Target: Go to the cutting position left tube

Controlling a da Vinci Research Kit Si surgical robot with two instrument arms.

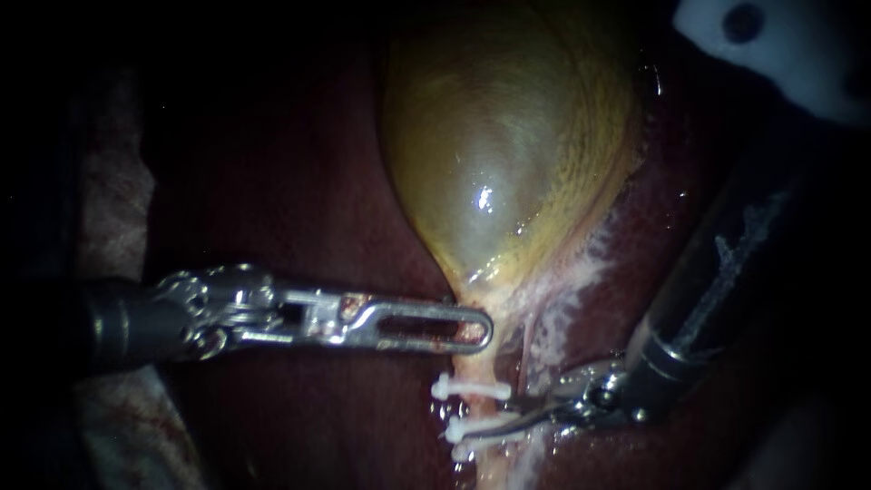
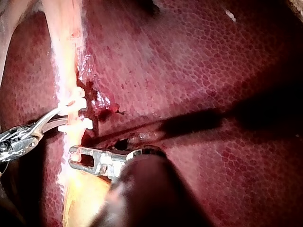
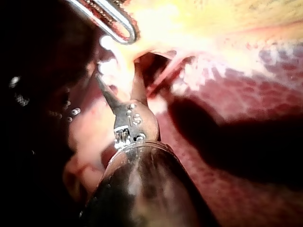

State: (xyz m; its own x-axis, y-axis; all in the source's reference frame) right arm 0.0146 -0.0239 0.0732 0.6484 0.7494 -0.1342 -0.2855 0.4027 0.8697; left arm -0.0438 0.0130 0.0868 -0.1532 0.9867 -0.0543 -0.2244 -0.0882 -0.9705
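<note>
- The left tube (image 1: pixel 474 363) is seen running from the narrow end of the gallbladder (image 1: pixel 499 154) straight down toward the endoscope view's lower edge, over the liver (image 1: pixel 299 181). Its long axis is upright there.
- Three white clips (image 1: pixel 470 388) are set across it, one below another.
- The left instrument (image 1: pixel 481 328) is held level, with its tip laid at the tube just above the top clip.
- The right instrument (image 1: pixel 494 417) is angled in from the upper right. Its claw is held apart, and the clipped stretch of tube lies at the gap.
- Whether the left claw is clamped cannot be told, since only one slotted face is shown.
- The tube's lower end is cut off by the edge.
</note>
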